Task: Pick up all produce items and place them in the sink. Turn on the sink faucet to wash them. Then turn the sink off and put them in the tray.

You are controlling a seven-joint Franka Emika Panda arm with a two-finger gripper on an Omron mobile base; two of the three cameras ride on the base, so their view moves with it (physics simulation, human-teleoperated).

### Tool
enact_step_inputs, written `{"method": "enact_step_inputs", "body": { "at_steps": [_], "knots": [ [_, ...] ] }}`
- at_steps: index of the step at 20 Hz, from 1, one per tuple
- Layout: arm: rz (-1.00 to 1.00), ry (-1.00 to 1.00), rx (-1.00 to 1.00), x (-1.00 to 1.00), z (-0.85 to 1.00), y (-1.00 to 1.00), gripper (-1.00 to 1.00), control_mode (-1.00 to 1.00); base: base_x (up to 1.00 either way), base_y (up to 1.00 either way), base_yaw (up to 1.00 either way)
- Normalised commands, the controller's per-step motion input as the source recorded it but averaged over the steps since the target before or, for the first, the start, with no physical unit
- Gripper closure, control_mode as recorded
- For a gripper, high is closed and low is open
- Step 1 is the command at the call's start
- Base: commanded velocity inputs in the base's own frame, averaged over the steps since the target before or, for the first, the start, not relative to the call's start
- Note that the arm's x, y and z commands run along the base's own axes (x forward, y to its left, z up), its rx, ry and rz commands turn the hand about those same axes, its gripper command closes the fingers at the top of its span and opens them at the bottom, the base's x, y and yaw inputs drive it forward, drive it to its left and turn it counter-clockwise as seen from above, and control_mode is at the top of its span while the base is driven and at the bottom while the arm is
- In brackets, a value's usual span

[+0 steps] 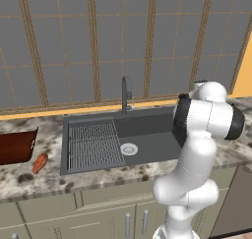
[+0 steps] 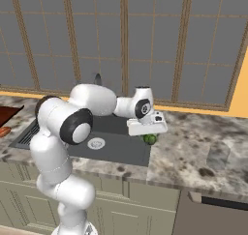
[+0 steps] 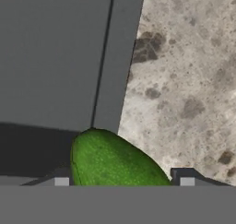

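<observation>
**Inspector:** Green, rounded and glossy: the smaller produce item (image 3: 113, 161) sits between the two dark fingertips (image 3: 184, 174) in the hand view, right at the sink's raised rim. Where does that put it in the room?

**Assistant:** At the right-hand end of the sink (image 2: 121, 154), seen from the right base view. The green piece (image 2: 150, 139) shows just under the gripper (image 2: 147, 130), over the seam between basin edge and speckled counter (image 2: 203, 142).

**Inspector:** Fingers clamped on it?

**Assistant:** They flank it closely on both sides, and I judge them closed on it, though actual contact is cut off at the bottom of the hand view. I cannot tell whether it is lifted or resting on the counter.

**Inspector:** Why hold there?

**Assistant:** My reading: the basin lies directly alongside, so a short carry over the rim would drop it in for washing.

**Inspector:** Remaining items?

**Assistant:** The orange-red piece (image 1: 40, 163) lies on the counter well left of the sink, just beside the reddish-brown tray (image 1: 17, 145). The faucet (image 1: 126, 94) stands upright behind the basin; no water is visible. The wire rack (image 1: 93, 144) covers the left half, the drain (image 1: 129, 148) beside it.
</observation>
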Motion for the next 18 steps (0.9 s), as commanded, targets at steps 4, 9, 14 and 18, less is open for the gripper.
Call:
{"method": "enact_step_inputs", "body": {
  "at_steps": [4, 9, 14, 18],
  "knots": [
    [0.37, 0.12, 0.09, -0.32, 0.27, 0.93, 1.0, -1.0, 0.0, 0.0, 0.0],
    [0.34, 0.07, 0.16, -0.06, 0.0, 0.8, 1.0, -1.0, 0.0, 0.0, 0.0],
    [0.36, 0.04, 0.17, 0.19, -0.14, 0.61, 1.0, -1.0, 0.0, 0.0, 0.0],
    [0.36, 0.03, 0.13, 0.74, -0.46, 0.2, 1.0, -1.0, 0.0, 0.0, 0.0]
  ]
}}
